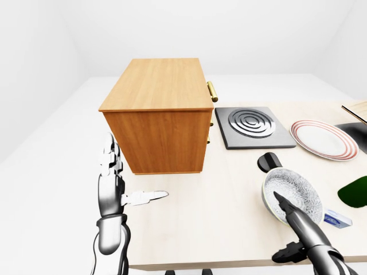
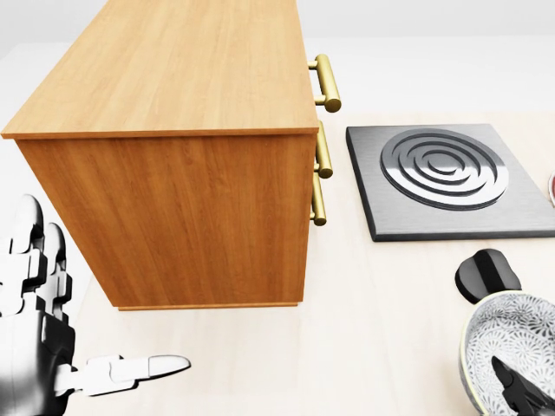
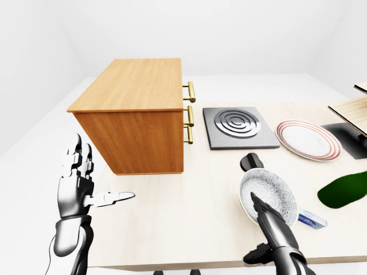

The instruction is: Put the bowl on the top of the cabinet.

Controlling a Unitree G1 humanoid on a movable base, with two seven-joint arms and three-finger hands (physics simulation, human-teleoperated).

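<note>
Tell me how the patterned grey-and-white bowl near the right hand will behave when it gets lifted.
The patterned grey-and-white bowl looks rigid and glazed, so probably slippery under the right hand, whose dark fingers reach over its rim. Its open, rounded shape suggests it could tilt if gripped by one edge. It seems light for its size, though likely breakable if dropped onto the pale wooden table.

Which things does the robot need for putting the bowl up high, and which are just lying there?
Needed: bowl, cabinet, right hand reaching into the bowl.
Just lying about: stove plate, striped plate, black knob, green thing, small blue box.
</note>
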